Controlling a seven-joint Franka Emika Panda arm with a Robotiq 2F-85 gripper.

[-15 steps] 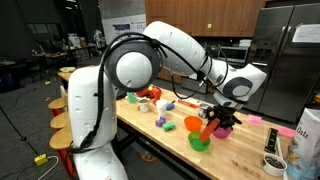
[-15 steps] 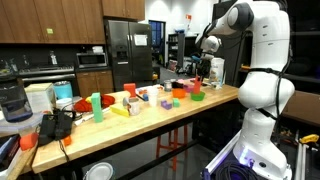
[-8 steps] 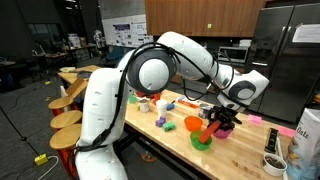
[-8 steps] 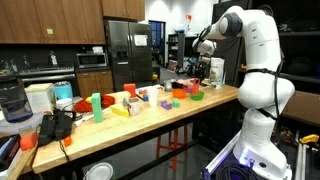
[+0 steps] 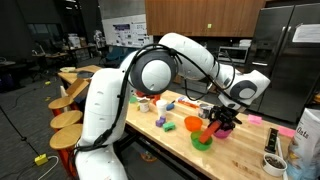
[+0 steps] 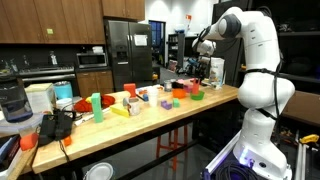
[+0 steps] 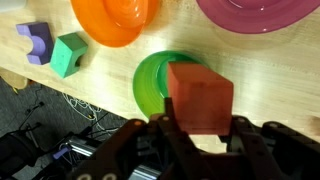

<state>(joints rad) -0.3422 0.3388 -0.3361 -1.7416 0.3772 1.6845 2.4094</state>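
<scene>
Red block (image 7: 200, 98) clamped in gripper (image 7: 202, 128), above green bowl (image 7: 148, 88). Risk: block sits off-centre; a slip could clip rim, tip bowl.

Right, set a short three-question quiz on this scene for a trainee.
1. True or false: the tool is clamped on the red block.
2. In the wrist view, which bowl shows directly behind that block? A. blue bowl B. green bowl C. black bowl
3. Fill in: the notched block beside the green cube is coloured ____.

Key: 1 true; 2 B; 3 purple.
</scene>
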